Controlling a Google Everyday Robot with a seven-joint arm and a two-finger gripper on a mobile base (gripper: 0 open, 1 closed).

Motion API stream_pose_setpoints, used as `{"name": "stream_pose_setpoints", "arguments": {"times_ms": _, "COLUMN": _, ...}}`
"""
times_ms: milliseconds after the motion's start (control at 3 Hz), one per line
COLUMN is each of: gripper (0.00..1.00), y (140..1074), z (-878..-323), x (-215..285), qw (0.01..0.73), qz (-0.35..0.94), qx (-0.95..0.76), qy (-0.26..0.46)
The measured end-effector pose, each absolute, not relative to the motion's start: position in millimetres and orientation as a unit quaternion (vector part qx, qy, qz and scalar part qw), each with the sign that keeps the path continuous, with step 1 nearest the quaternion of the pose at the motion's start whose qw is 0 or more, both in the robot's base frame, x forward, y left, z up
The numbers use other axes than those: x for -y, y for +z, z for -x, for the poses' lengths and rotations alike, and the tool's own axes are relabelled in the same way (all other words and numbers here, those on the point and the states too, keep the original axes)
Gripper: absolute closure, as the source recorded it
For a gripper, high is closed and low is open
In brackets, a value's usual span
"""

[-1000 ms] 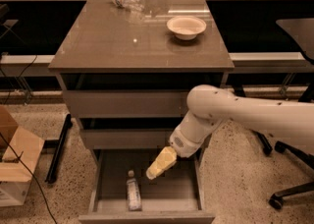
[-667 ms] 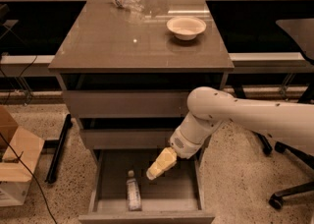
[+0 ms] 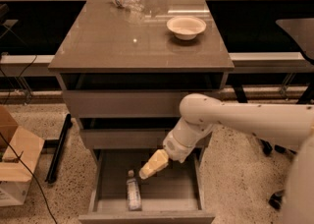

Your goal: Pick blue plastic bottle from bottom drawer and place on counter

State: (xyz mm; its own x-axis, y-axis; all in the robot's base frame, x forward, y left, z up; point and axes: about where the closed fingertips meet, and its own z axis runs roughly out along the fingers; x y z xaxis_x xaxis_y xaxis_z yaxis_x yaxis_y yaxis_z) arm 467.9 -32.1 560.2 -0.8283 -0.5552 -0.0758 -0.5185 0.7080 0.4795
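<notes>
Since the small bluish clear plastic bottle (image 3: 133, 194) lies flat in the grey-brown bottom drawer (image 3: 177, 189), and your tan gripper (image 3: 145, 172) hangs over that drawer holding nothing (can't tell how open), a glancing touch could roll it away.

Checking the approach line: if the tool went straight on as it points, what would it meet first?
Probably the small clear bluish plastic bottle lying in the open grey-brown bottom drawer: the tool, over that drawer, aims down-left at its capped end. Depth is unclear.
</notes>
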Motion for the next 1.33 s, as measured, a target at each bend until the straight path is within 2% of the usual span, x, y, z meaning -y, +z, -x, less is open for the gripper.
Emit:
{"name": "stream_pose_setpoints", "arguments": {"times_ms": 667, "gripper": 0.0, "y": 449, "z": -503, "x": -34, "qw": 0.055, "qz": -0.193, "qx": 0.946, "qy": -0.254}}
{"name": "stream_pose_setpoints", "arguments": {"times_ms": 1000, "gripper": 0.0, "y": 404, "z": -513, "x": -55, "qw": 0.067, "qz": -0.164, "qx": 0.947, "qy": -0.269}}
{"name": "stream_pose_setpoints", "arguments": {"times_ms": 1333, "gripper": 0.0, "y": 395, "z": -510, "x": -56, "qw": 0.073, "qz": -0.162, "qx": 0.946, "qy": -0.271}}
